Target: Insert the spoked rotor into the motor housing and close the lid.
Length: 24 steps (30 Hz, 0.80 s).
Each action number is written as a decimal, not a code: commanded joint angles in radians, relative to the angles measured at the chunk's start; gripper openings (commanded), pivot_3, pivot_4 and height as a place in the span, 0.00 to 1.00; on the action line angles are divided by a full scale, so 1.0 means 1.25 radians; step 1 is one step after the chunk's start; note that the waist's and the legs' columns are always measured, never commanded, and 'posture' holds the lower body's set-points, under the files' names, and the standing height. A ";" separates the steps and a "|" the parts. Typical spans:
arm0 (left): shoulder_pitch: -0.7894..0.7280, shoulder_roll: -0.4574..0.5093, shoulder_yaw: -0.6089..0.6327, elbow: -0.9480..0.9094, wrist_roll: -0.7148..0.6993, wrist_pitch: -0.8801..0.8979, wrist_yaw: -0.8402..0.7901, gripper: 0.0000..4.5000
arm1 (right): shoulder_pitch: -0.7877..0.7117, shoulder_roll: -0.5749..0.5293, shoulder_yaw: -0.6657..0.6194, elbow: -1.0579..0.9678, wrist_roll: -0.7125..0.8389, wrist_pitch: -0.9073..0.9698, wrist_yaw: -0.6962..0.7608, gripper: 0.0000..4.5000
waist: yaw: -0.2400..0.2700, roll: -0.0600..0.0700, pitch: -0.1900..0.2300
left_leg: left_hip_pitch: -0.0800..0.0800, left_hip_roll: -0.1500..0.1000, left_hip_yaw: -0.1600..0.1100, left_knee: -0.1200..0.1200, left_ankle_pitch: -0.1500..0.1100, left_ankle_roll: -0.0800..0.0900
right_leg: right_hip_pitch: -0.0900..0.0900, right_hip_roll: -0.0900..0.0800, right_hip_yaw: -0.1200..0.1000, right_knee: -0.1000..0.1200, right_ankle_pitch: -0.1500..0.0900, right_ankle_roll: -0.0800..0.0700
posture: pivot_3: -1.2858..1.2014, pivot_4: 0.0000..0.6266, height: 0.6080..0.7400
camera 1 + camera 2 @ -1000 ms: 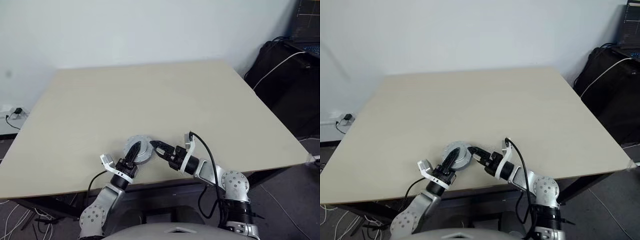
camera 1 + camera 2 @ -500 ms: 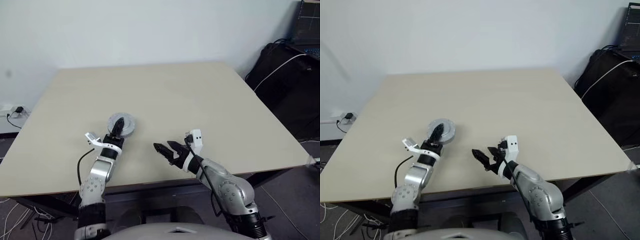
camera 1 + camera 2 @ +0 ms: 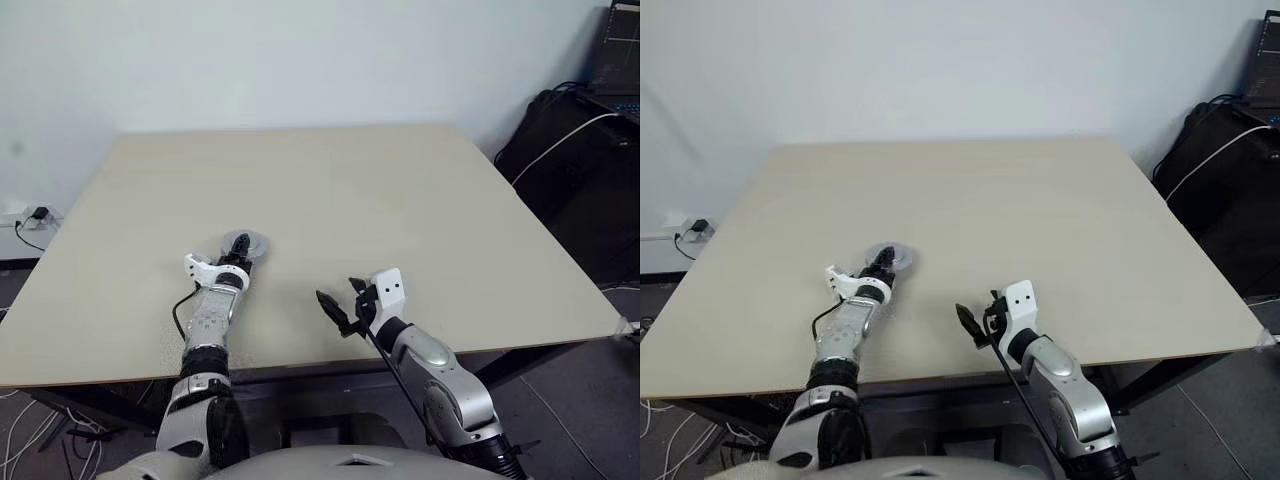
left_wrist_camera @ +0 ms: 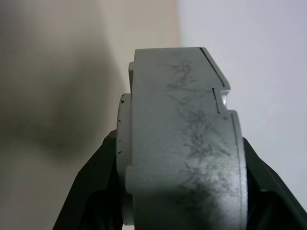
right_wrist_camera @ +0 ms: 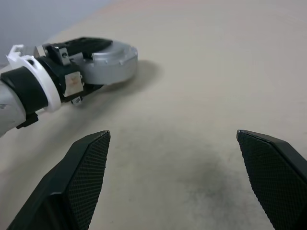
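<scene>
A thick round grey disc, the motor housing with the lid on top, lies flat and low at the table's surface left of centre. My left gripper is shut on it, one black finger over the top and one underneath, as the left wrist view shows edge-on. The spoked rotor is hidden. My right gripper hangs open and empty near the table's front edge, to the right of the disc and apart from it, its fingertips spread wide.
The beige table stretches far ahead and to both sides. Black bags with a white cable stand beyond its right edge. A wall socket with a plug sits at the far left.
My left arm has carried the grey disc forward and to the left, away from the right gripper. The right gripper has rolled over and drawn slightly right.
</scene>
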 commanded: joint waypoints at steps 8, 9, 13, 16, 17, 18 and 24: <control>-0.078 0.026 0.048 0.109 0.075 0.001 -0.023 0.68 | -0.011 0.022 -0.009 -0.008 -0.024 -0.018 0.012 1.00 | 0.000 0.000 0.000 | 0.001 0.000 0.000 0.000 0.000 -0.001 | 0.001 0.000 0.000 0.000 0.001 0.000 | 0.52 0.00 1.00; -0.074 0.026 0.048 0.107 0.082 0.004 -0.018 0.77 | -0.011 0.023 -0.010 -0.008 -0.025 -0.017 0.012 1.00 | 0.000 0.000 0.000 | 0.001 0.000 0.000 0.001 0.000 -0.001 | 0.001 0.000 0.000 0.000 0.001 0.000 | 0.52 0.00 1.00; -0.037 0.027 0.037 0.067 0.113 0.052 0.040 0.99 | -0.011 0.026 -0.012 -0.007 -0.031 -0.009 0.009 1.00 | -0.001 0.000 -0.004 | 0.006 0.000 0.000 0.001 0.000 0.000 | 0.004 0.000 0.000 0.000 0.000 0.002 | 0.52 0.00 1.00; 0.024 0.031 0.008 -0.007 0.141 0.132 0.086 0.99 | -0.010 0.024 -0.016 -0.005 -0.034 -0.003 0.008 1.00 | -0.009 0.001 -0.006 | 0.008 0.001 0.000 0.000 0.000 0.001 | 0.008 0.000 0.000 0.000 0.000 0.003 | 0.52 0.00 1.00; 0.050 0.035 -0.009 -0.039 0.157 0.161 0.101 0.99 | -0.010 0.022 -0.018 -0.004 -0.036 -0.001 0.007 1.00 | -0.013 0.002 -0.008 | 0.009 0.001 0.000 0.000 0.000 0.000 | 0.009 0.000 0.000 0.000 -0.001 0.003 | 0.52 0.00 1.00; 0.084 0.040 -0.032 -0.082 0.179 0.183 0.107 0.99 | -0.009 0.019 -0.019 0.000 -0.039 -0.001 0.007 1.00 | -0.013 0.003 -0.009 | 0.009 0.001 0.000 -0.001 0.000 0.000 | 0.009 0.000 0.001 0.000 -0.001 0.003 | 0.52 0.00 1.00; 0.280 0.098 -0.161 -0.304 0.272 0.305 0.093 0.99 | 0.010 0.006 -0.020 0.027 -0.079 -0.035 0.001 1.00 | -0.026 0.008 -0.017 | 0.018 0.001 0.003 -0.004 -0.004 0.001 | 0.013 -0.001 0.005 0.000 -0.005 0.003 | 0.52 0.00 1.00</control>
